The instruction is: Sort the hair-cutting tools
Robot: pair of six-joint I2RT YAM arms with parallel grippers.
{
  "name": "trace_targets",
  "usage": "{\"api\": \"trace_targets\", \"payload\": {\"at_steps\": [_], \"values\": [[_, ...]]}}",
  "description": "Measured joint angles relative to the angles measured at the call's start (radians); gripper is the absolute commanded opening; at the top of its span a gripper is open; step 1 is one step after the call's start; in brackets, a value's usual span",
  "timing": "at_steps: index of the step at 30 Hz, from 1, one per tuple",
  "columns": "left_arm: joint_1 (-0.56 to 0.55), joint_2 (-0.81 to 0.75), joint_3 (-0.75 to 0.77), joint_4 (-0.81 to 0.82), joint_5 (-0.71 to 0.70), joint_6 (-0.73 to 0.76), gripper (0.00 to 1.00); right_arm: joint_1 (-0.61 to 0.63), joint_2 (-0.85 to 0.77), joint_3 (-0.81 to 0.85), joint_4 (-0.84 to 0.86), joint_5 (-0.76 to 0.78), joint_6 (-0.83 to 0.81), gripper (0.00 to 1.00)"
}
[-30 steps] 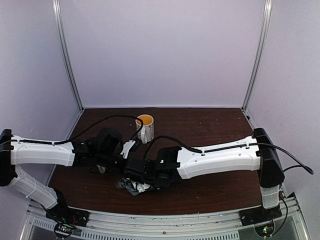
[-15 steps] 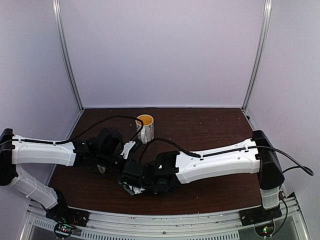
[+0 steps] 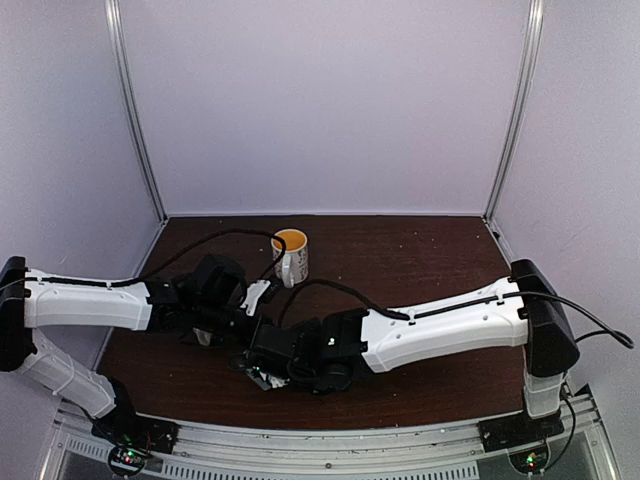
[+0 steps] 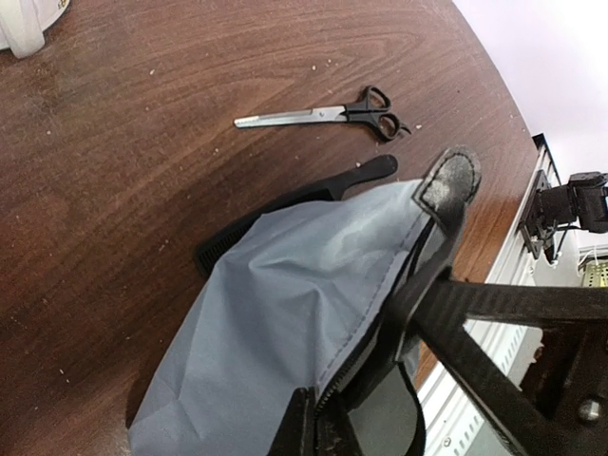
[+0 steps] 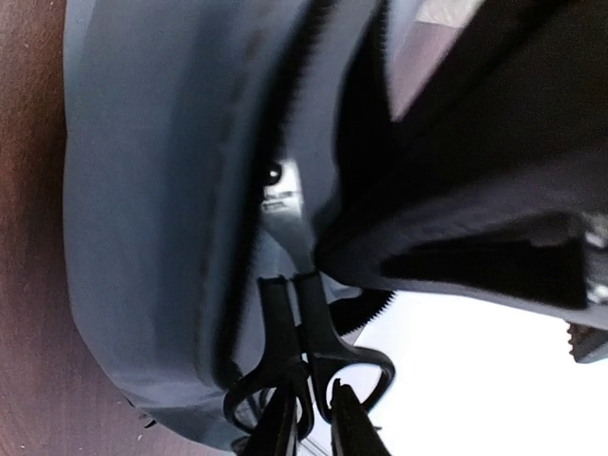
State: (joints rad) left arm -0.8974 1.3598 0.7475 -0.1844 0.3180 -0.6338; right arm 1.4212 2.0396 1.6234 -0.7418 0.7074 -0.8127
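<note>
A grey fabric pouch (image 4: 285, 285) hangs from my left gripper (image 4: 318, 413), which is shut on its zip edge. One pair of black-handled scissors (image 5: 285, 313) stands blades-first in the pouch mouth (image 5: 142, 190), and my right gripper (image 5: 312, 385) is closed narrowly on its handle. A second pair of scissors (image 4: 313, 115) lies on the brown table. The black comb (image 4: 313, 190) lies half under the pouch. From above, both grippers meet near the front left (image 3: 262, 365). Clipper and guard are out of view.
A cream mug (image 3: 290, 255) with a yellow inside stands mid-table behind the arms; its base shows in the left wrist view (image 4: 24, 24). The metal front rail (image 4: 551, 209) runs close beside the pouch. Grey walls enclose the table.
The right arm has moved only slightly, and its fingers have eased apart slightly. The left arm and the pouch stay put.
</note>
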Motion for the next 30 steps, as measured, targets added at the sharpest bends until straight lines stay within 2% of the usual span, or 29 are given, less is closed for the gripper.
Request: {"api": "trace_targets", "payload": {"at_steps": [1, 4, 6, 12, 17, 22, 25, 30], "values": [[0.000, 0.000, 0.002, 0.000, 0.000, 0.002, 0.00, 0.000, -0.008, -0.005, 0.006, 0.000, -0.005, 0.15], [0.000, 0.000, 0.008, -0.002, 0.001, 0.008, 0.00, 0.002, -0.045, -0.030, 0.043, 0.001, -0.028, 0.32], [-0.001, 0.001, 0.010, -0.005, 0.002, 0.011, 0.00, 0.003, -0.054, -0.033, 0.070, 0.008, -0.029, 0.37], [-0.001, 0.002, 0.010, -0.011, 0.002, 0.016, 0.00, 0.003, -0.056, -0.033, 0.080, -0.003, -0.009, 0.43], [-0.001, 0.004, 0.012, -0.015, 0.002, 0.023, 0.00, 0.000, -0.094, -0.043, 0.043, -0.072, 0.040, 0.50], [0.002, 0.008, 0.012, -0.016, 0.004, 0.030, 0.00, -0.019, -0.171, -0.047, 0.013, -0.150, 0.079, 0.49], [0.004, 0.009, 0.012, -0.018, 0.006, 0.035, 0.00, -0.045, -0.202, -0.047, -0.020, -0.200, 0.101, 0.44], [0.007, 0.010, 0.013, -0.019, 0.011, 0.045, 0.00, -0.110, -0.308, -0.138, -0.066, -0.386, 0.114, 0.37]]}}
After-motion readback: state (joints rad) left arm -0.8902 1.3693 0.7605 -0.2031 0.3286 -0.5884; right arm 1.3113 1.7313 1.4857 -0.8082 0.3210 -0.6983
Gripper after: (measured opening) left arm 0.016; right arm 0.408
